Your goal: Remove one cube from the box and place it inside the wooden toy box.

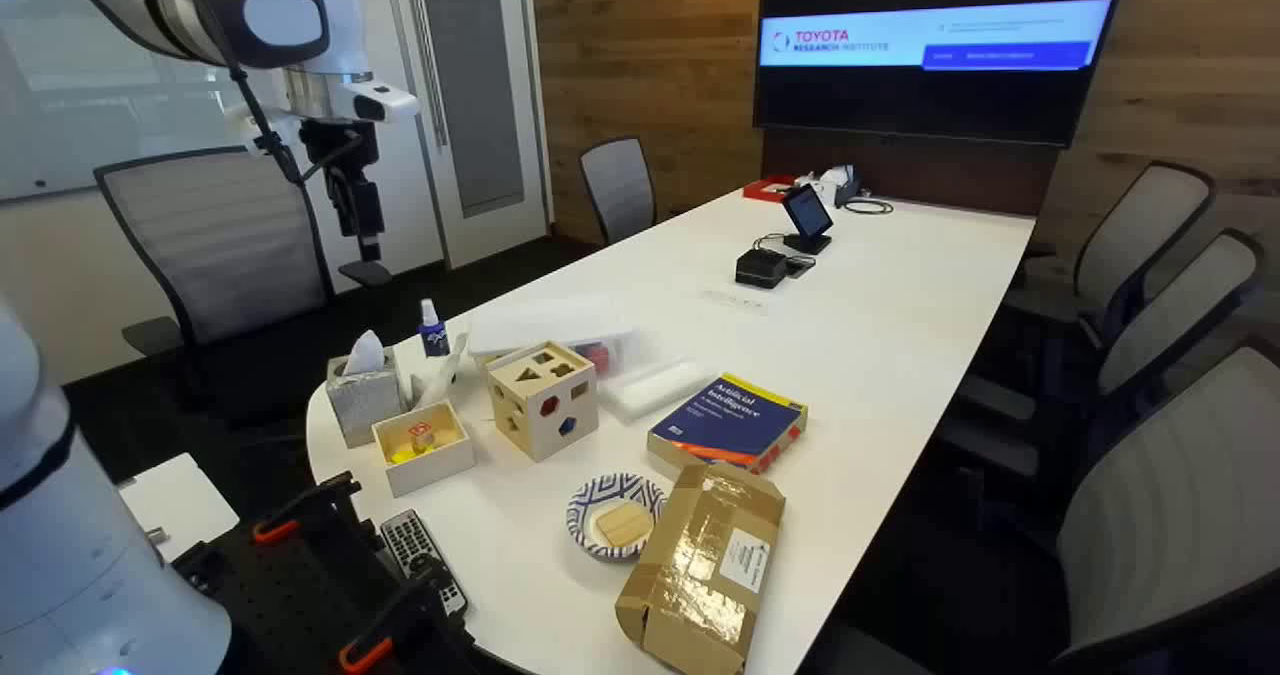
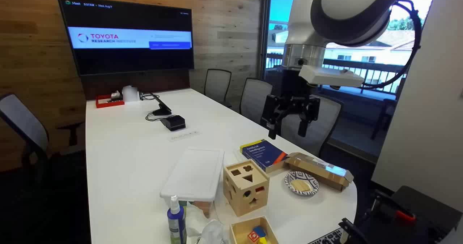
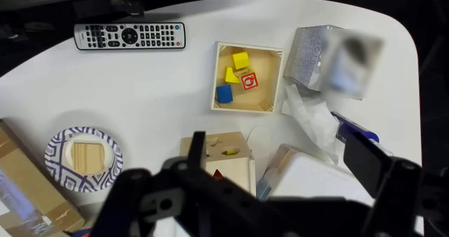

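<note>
The box (image 3: 266,75) is low, squarish, pale wood, uncovered on top, thin walls. It sits on the table (image 1: 850,325), just beside the tissue box (image 1: 362,407) and near the wooden toy box (image 2: 241,187). Contents cluster in one half of it. Wrist view gives the detail: a yellow cube (image 3: 240,60), a second yellow block (image 3: 230,76) close by, a blue cube (image 3: 224,93) near a corner, and a letter cube (image 3: 249,81), red frame and red letter facing up. Bare wood shows right behind the letter cube; can't tell if that's its own side or another block.

The wooden toy box stands upright: light wood, cube-shaped, cut-outs in its faces. Both exterior views show square, triangle and clover-like holes on top, plus red visible through a side hole.

The pincer (image 2: 288,131) hangs well above the table, pointing down. Its fingers (image 3: 197,147) stand wide apart. In the wrist view it blocks part of the wooden toy box.

Also on the table: remote (image 3: 129,37), plate (image 3: 56,149) carrying a flat wooden piece (image 3: 87,158), thick blue book (image 1: 730,415) just beside a cardboard package (image 1: 700,575).
</note>
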Robot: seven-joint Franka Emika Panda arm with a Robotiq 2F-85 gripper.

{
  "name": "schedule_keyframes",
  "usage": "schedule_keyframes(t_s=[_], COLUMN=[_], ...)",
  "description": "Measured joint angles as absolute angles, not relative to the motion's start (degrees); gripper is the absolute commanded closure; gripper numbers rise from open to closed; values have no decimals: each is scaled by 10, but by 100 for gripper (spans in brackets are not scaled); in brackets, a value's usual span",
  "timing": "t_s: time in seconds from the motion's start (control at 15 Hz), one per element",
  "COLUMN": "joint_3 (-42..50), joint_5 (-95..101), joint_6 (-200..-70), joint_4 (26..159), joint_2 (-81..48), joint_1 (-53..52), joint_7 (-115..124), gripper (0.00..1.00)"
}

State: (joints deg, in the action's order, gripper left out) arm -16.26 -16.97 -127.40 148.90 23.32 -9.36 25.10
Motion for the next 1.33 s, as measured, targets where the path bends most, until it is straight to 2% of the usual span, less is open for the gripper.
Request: schedule_keyframes(t_s=[0.6,1.07,1.33], joint_3=[-176,-260,-241], joint_5=[-176,-166,-112], joint_6=[-1299,-1462,-1562], joint_4=[1489,1488,1487], joint_2=[211,64,-43], joint_1=[-96,-107,-125], joint_7=[310,579,713], gripper=[0,0,0])
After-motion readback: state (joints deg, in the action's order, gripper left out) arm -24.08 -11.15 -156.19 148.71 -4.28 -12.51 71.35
